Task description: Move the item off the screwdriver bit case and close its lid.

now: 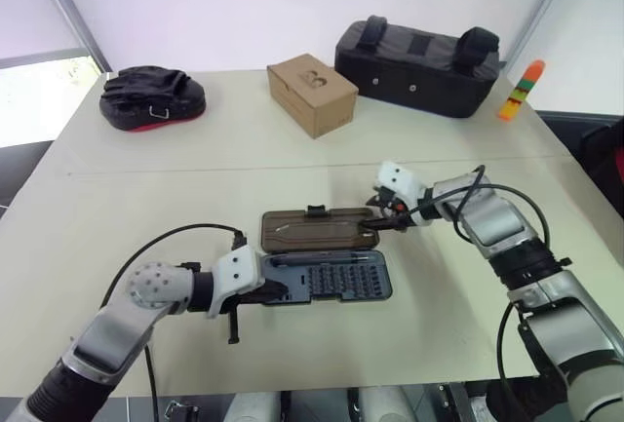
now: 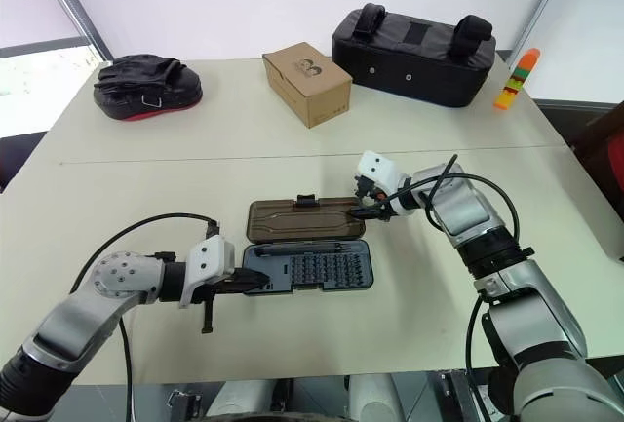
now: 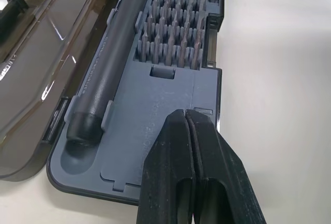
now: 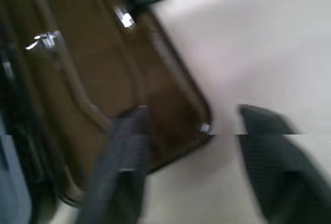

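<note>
The case (image 1: 327, 277) lies open near the front of the bench (image 1: 146, 178), its tray of bits toward the robot and the lid (image 1: 318, 228) folded flat away from it, latch tab on the far edge. A dark driver handle sits in its slot along the hinge side of the tray. No loose item is seen lying on the case, so the remaining step looks like closing the lid.

The left gripper (image 3: 192, 131) has its fingers clenched together, grasping nothing; their tips rest on or just above the bare near-left corner of the tray, seemingly to pin it down. The right gripper (image 1: 382, 221) is at the lid's right end. In the right wrist view its fingers (image 4: 116, 157) stand apart and straddle the lid's corner, one over the brown panel, the other over the bench just outside it. Whether they already pinch the edge cannot be told, since that view is smeared.

Risks from here, as I judge them:
- The lid lies flat on the bench, so a finger may fail to get under its edge and slide off, or push the whole case sideways.
- If the left fingers are only hovering, lifting the lid could drag or tip the light tray and shake bits loose.
- The left fingers sit on the tray itself; if they are not withdrawn before the lid swings over, it will land on them and the latch will not catch.
- A pull at one corner only may twist the lid on its hinge.
</note>
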`<state>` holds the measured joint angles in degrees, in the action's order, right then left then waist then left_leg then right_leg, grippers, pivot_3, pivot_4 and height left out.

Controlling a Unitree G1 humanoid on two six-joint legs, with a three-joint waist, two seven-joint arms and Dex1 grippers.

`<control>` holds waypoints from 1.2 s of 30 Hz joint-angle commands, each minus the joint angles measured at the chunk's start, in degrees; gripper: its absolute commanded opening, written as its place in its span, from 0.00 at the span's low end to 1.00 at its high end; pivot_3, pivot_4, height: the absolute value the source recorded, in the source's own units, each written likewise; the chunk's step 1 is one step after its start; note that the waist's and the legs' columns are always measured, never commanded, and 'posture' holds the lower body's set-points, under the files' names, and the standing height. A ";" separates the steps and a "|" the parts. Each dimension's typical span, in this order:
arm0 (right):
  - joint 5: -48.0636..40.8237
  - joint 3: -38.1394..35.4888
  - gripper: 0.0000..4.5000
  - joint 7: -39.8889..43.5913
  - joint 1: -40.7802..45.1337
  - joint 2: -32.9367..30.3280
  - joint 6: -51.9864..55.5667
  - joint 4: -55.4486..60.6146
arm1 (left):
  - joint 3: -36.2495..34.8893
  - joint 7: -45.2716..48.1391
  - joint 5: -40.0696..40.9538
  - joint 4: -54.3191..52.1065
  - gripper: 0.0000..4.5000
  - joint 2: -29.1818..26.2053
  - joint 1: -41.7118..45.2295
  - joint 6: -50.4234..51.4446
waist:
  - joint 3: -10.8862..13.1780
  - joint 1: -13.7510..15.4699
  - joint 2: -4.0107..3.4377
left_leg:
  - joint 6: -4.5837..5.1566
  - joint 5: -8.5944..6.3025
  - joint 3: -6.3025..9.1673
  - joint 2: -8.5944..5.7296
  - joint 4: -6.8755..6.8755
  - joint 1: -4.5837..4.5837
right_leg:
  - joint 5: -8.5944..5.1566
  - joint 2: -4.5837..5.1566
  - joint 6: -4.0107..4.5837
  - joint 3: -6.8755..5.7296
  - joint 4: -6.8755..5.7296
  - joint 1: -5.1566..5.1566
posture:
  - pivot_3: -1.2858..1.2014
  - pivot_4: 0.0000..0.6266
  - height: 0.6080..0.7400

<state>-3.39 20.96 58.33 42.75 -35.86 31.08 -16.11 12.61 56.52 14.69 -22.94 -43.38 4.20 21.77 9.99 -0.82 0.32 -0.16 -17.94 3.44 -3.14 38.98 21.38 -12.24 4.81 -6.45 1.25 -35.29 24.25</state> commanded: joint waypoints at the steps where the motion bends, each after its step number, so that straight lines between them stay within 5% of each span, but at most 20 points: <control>1: 1.35 0.39 0.11 0.49 -0.97 0.24 -0.40 -0.61 | 1.09 -0.72 -1.76 2.61 0.00 -0.29 -1.62 1.12 | -0.05 0.09 -0.01 | 0.00 0.00 0.00 0.00 0.00 0.00 | 0.00 0.00 0.00 0.00 0.00 0.00 | 0.52 0.24 1.00; 3: 1.81 0.10 0.01 0.35 -1.22 0.71 -0.75 -1.12 | 1.01 -0.79 -1.74 2.86 0.00 -0.25 -1.70 0.96 | -0.12 0.08 0.02 | 0.00 0.00 0.03 0.00 -0.01 0.00 | 0.00 0.00 0.01 -0.02 0.01 -0.02 | 0.52 0.24 1.00; 36: 5.41 -5.08 0.01 -0.99 -0.99 1.91 -7.26 -0.97 | -0.07 -2.77 -0.53 5.17 0.00 1.66 -1.40 0.35 | -0.72 -0.25 -0.02 | 0.00 -0.01 0.04 0.07 -0.05 -0.52 | -0.12 -0.07 0.19 -0.02 0.05 -0.52 | 0.52 0.24 1.00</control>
<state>2.13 17.88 58.30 41.52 -33.01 23.56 -19.24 12.22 54.49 14.99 -19.62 -41.63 4.15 19.91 9.27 -1.06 0.29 -0.16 -17.95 3.49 -3.07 38.93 20.86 -12.36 4.75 -6.26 1.23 -35.23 23.73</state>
